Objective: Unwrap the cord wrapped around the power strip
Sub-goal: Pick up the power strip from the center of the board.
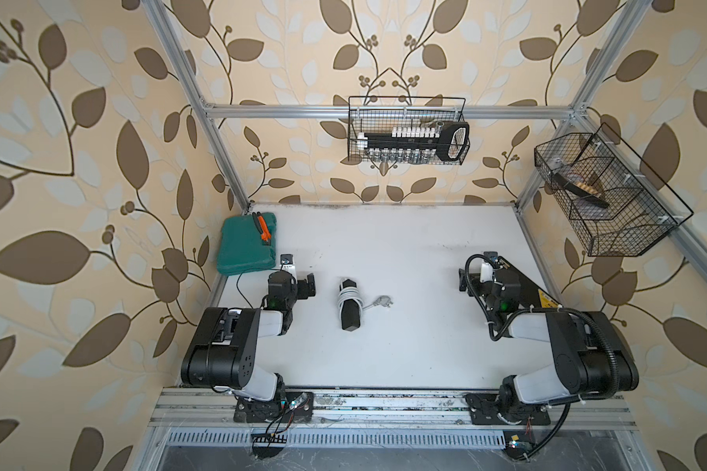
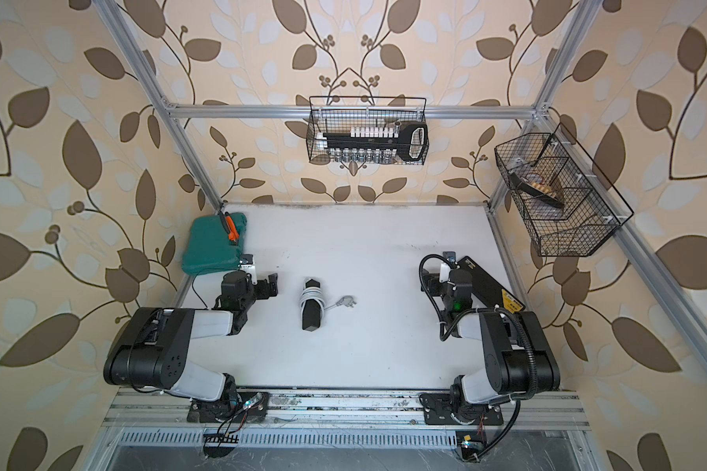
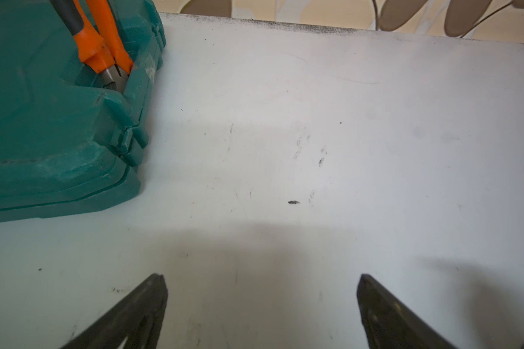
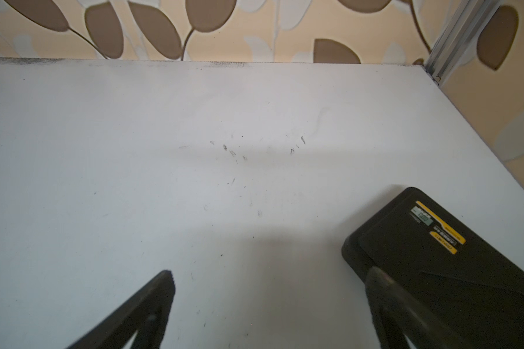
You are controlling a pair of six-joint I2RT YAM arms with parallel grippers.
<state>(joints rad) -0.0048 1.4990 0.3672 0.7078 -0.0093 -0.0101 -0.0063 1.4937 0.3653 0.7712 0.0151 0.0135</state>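
A: Where is the power strip (image 1: 351, 317)?

B: Flat on the table (image 1: 405, 253), between the two arms but nearer the left one, its long side running from the near edge toward the back wall. A plain black side faces up.

A: And the cord (image 1: 346, 296)?

B: Wound in several tight turns around the far half of the strip. A short tail leaves the coil toward the right arm's side and ends in the plug (image 1: 383, 301), which lies on the table just beside the strip.

A: Left gripper (image 3: 261, 281)?

B: Fingers spread wide, grasping nothing. In its wrist view only bare table shows between them. In both top views it sits near the strip's far end, apart from it.

A: What is close to it?

B: A green case (image 1: 245, 244) in the far left corner, with orange-handled pliers (image 1: 263, 229) lying on top.

A: Right gripper (image 4: 270, 272)?

B: Released as well, jaws wide apart over bare table. One finger (image 4: 384, 290) overlaps the corner of a black case (image 4: 472, 272) with a yellow label in the wrist view. Whether they touch I cannot tell.

A: How far is it from the strip?

B: Well apart, on the strip's right side
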